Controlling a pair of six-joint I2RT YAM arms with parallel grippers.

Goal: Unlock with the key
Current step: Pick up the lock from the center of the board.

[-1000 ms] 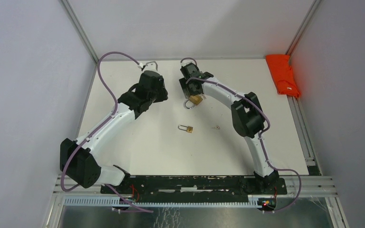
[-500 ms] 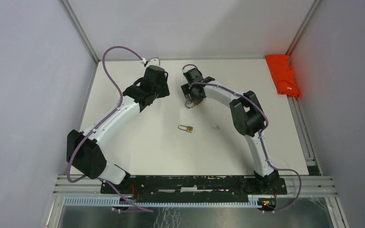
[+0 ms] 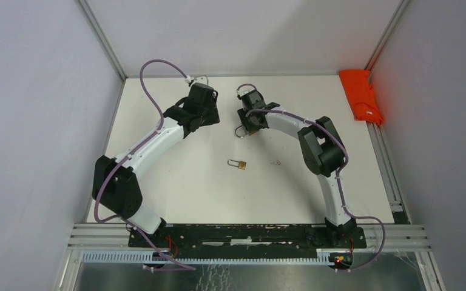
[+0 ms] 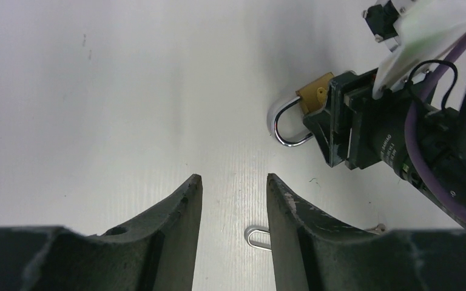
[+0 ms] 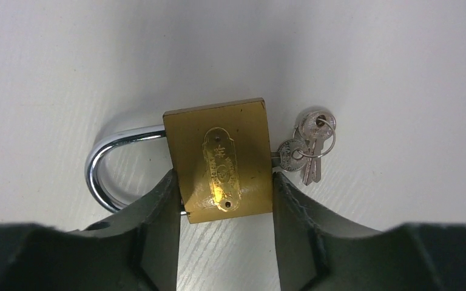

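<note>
My right gripper (image 5: pixel 224 176) is shut on a large brass padlock (image 5: pixel 221 151), one finger on the shackle end of its body, the other on the key end. Its steel shackle (image 5: pixel 97 170) points left. A bunch of keys (image 5: pixel 309 142) sticks out of the lock's base. The padlock lies low on the white table. In the top view the right gripper (image 3: pixel 252 120) is at the far middle, the shackle (image 3: pixel 241 132) showing beside it. My left gripper (image 3: pixel 210 114) is open and empty just to its left. It faces the padlock (image 4: pixel 313 97) in the left wrist view (image 4: pixel 230 182).
A small brass padlock (image 3: pixel 238 163) lies at the table's middle, with a small loose key (image 3: pixel 275 162) to its right. Its shackle (image 4: pixel 256 237) shows between my left fingers. A red cloth (image 3: pixel 361 96) lies at the far right edge. White walls close the back and sides.
My left arm has swung right and farther back, bringing its gripper closer to the padlock. My right gripper has come down to the padlock.
</note>
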